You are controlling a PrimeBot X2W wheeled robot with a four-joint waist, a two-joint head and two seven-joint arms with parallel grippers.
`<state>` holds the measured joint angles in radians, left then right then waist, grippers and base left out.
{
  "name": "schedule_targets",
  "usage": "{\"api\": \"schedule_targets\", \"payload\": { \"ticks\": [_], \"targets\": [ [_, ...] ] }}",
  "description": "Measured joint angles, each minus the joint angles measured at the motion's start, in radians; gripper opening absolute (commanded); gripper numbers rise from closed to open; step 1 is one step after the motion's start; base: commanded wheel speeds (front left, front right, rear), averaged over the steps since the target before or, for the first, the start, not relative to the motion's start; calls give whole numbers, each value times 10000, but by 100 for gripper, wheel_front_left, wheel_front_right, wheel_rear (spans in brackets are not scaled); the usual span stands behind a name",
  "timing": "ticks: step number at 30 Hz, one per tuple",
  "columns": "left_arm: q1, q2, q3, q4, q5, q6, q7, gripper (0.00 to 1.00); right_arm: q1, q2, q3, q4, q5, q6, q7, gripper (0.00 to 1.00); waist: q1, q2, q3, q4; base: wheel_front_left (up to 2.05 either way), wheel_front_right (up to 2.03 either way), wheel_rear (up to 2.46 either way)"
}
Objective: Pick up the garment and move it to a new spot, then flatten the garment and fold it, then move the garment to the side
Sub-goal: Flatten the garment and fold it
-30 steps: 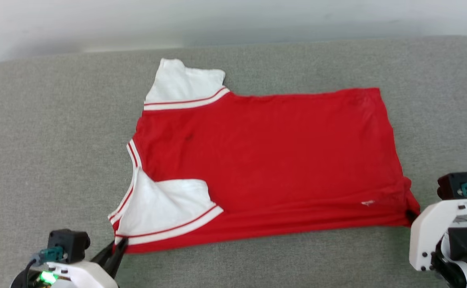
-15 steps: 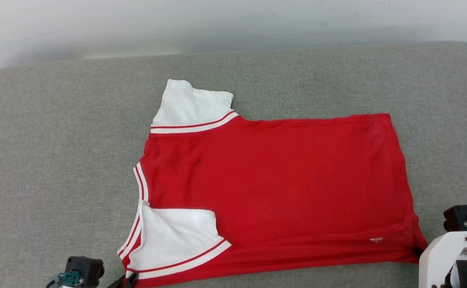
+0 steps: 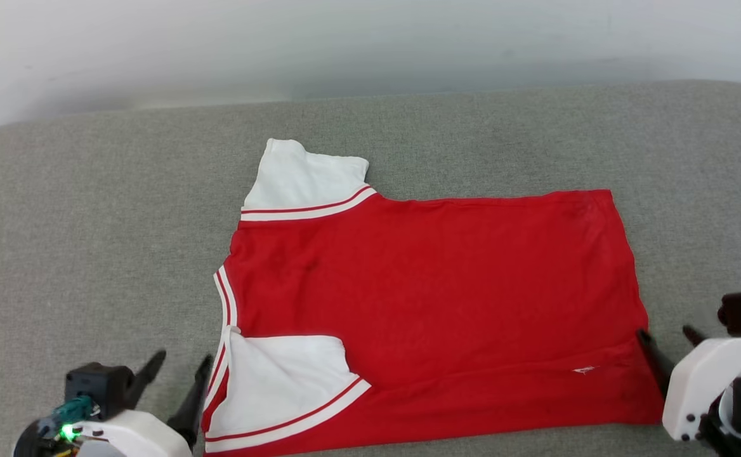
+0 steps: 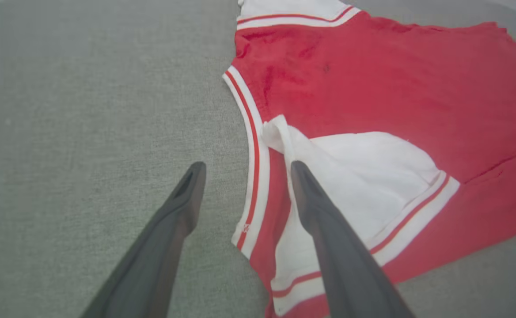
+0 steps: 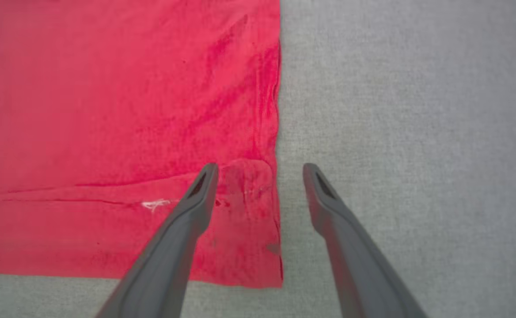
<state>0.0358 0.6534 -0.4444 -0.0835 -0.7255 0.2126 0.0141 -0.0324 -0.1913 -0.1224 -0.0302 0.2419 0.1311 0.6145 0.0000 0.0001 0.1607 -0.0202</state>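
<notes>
red jersey t-shirt with white sleeves [image 3: 434, 304] lies flat on grey fabric cushion [image 3: 91, 222], near sleeve [image 3: 281, 381] turned in; left gripper [image 3: 181, 359] and right gripper [image 3: 665, 332] fingers spread, empty; folding and shifting aside are left.

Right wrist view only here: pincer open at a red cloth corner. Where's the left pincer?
Observer: The left pincer is open at the striped neck edge of the garment, holding nothing.
Operator: Near sleeve?
Observer: The near white sleeve is folded in over the red body.
Operator: Far sleeve?
Observer: The far sleeve lies spread out on the grey cushion.
</notes>
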Motion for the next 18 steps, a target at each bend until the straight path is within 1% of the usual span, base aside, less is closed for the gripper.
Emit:
{"api": "schedule_targets", "payload": {
  "ticks": [3,5,7,10,12,14,16,18],
  "targets": [
    [-262,-167,307,-88,267,0,-1030,100,-308,-42,104,-253,46,0,-888,100,0,0,-94,-62,0,0,0],
    [-494,-253,437,-180,679,-75,-1977,100,-519,-107,247,-374,46,0,-1599,100,0,0,-133,-111,0,0,0],
    [-708,-464,652,-399,953,-105,-2510,100,-662,-90,362,-422,79,0,-2343,100,0,0,-167,-156,0,0,0],
    [-813,-698,888,-539,1463,-192,-2725,100,-766,-67,339,-405,73,-2,-3461,100,0,0,-166,-180,0,0,0],
    [-810,-763,1051,-560,1827,-211,-2740,100,-812,73,437,-360,63,-2,-4105,100,-1,0,-145,-213,0,0,0],
    [-815,-1118,1388,-782,2109,-288,-2742,100,-822,194,635,-337,63,-2,-4679,100,0,0,-96,-241,0,0,0],
    [-823,-1522,1749,-1041,2401,-474,-2746,100,-831,257,740,-280,33,0,-5398,100,0,0,-35,-259,0,0,0],
    [-822,-2021,2161,-1172,2429,-692,-2757,100,-846,416,826,-167,33,-2,-6021,100,0,0,45,-275,0,0,0]
  ]
}}
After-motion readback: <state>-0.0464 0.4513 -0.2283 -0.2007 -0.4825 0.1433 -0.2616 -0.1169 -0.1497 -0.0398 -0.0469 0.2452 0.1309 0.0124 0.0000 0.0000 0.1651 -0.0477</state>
